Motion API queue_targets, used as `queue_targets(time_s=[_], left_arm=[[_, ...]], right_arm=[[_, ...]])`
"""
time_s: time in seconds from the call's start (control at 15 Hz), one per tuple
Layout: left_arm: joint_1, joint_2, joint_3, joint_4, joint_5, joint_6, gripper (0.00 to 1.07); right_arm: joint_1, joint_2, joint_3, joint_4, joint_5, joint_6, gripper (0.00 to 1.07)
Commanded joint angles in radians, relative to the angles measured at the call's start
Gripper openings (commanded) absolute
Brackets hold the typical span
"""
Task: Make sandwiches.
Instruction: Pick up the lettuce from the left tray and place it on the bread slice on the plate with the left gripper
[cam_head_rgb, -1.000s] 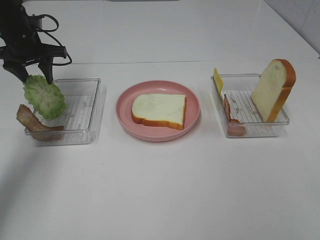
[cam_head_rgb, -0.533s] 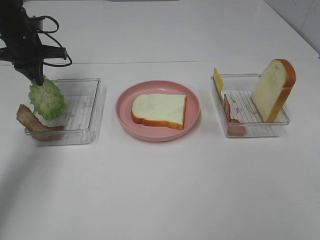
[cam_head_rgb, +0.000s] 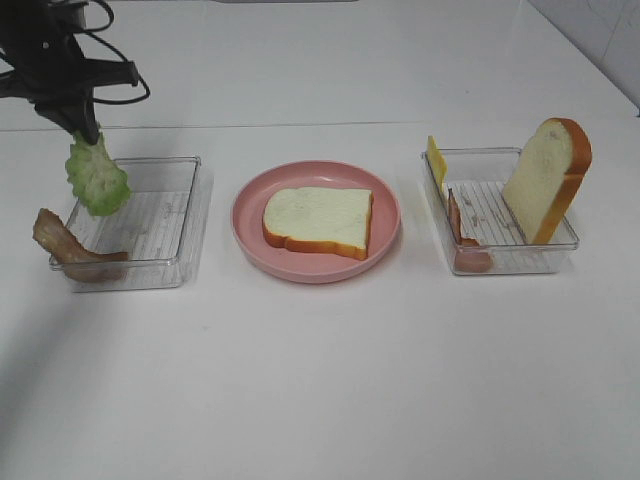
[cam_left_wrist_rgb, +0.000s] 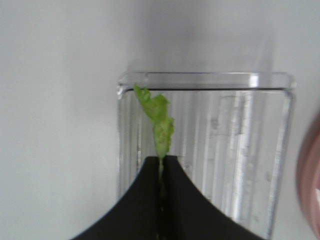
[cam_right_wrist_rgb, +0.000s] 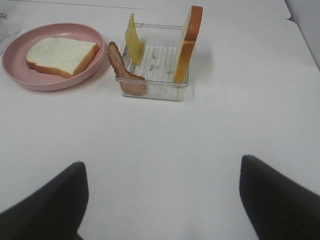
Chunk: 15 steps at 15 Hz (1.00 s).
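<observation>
My left gripper is shut on a ruffled green lettuce leaf and holds it above the left clear tray. The left wrist view shows the leaf pinched between the shut fingers. A bread slice lies flat on the pink plate. A bacon strip hangs over the left tray's corner. The right clear tray holds an upright bread slice, a cheese slice and a bacon strip. My right gripper is open above bare table, its fingers wide apart.
The white table extends in front of the trays and plate. A seam runs across the table behind them. The left arm's black cables hang at the back left.
My left gripper has shut on the lettuce leaf and lifted it up out of the left tray. The leaf now hangs edge-on. Nothing else has moved.
</observation>
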Motion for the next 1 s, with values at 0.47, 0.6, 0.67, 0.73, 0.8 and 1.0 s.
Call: queue_targets(time_s=[0.47,0.6,0.67,0.73,0.8,1.0], left_arm=[[-0.008,-0.12,-0.014,-0.349,-0.068,0.108,0.0],[-0.033,-0.117,-0.014,-0.456,-0.093,0.148,0.0],[-0.051,-0.113,-0.014,-0.471,-0.106,0.148,0.0],[-0.074,-0.106,-0.014,-0.482,-0.116,0.153,0.0],[-0.088,-0.101,-0.014,-0.484,-0.118,0.164,0.0],[-0.184,-0.053,-0.013,-0.524,-0.124,0.171,0.0]], right_arm=[[-0.007,-0.013,0.005,-0.005,-0.009,-0.002,0.78],[-0.007,-0.013,0.005,-0.005,-0.009,-0.002,0.78],[-0.007,-0.013,0.005,-0.005,-0.009,-0.002,0.78],[-0.007,-0.013,0.005,-0.005,-0.009,-0.002,0.78],[-0.007,-0.013,0.005,-0.005,-0.009,-0.002,0.78],[-0.007,-0.013,0.005,-0.005,-0.009,-0.002,0.78]])
